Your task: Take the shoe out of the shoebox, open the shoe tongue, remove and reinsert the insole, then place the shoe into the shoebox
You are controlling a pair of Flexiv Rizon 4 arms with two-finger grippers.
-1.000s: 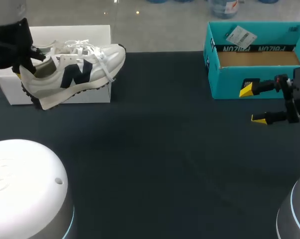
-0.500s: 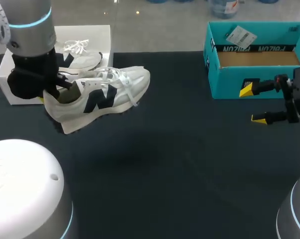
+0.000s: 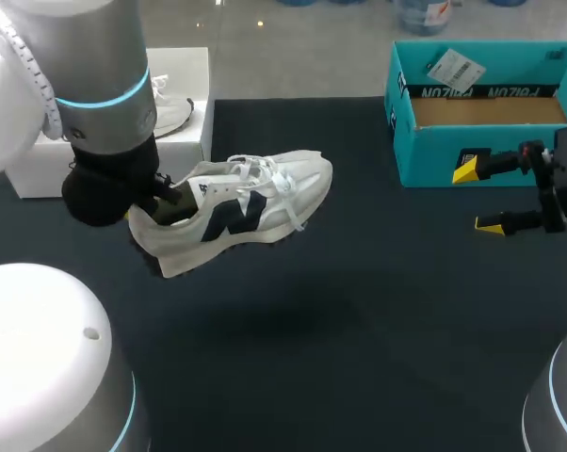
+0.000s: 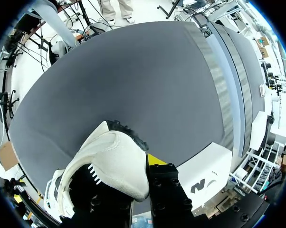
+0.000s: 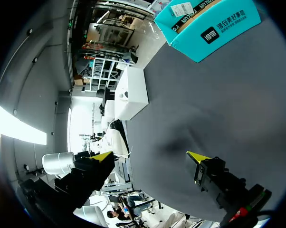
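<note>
Shoe [image 3: 236,218] hung clear of the dark bench [image 3: 378,301], held by its heel in the left gripper [image 4: 142,166], with a soft shadow on the surface below it. It was a white trainer with a dark letter on its side, white laces and a dark outsole. Its toe pointed toward the robot's right and slightly away, and it was tilted so that the lettered side faced the head camera.

In the left wrist view, 1 yellow-tipped finger pressed against the outside of the heel. The other finger seemed to sit inside the collar, though the shoe hid its tip. The gripper was clenched on the heel. In the head view that gripper showed below the left arm [image 3: 100,104].

The white shoebox [image 3: 185,71] stood at the bench's far left, behind the left arm and just beyond the held shoe. A second white shoe [image 3: 175,108] lay in it, largely hidden by the arm.

An open teal box [image 3: 481,151] stood at the far right of the bench, with a paper tag [image 3: 453,68] at its back wall. The right gripper [image 3: 483,196] hovered just in front of the teal box's near wall. Its 2 fingers were spread wide and released, and in the right wrist view bare bench, its edge and the room beyond showed between them.
</note>
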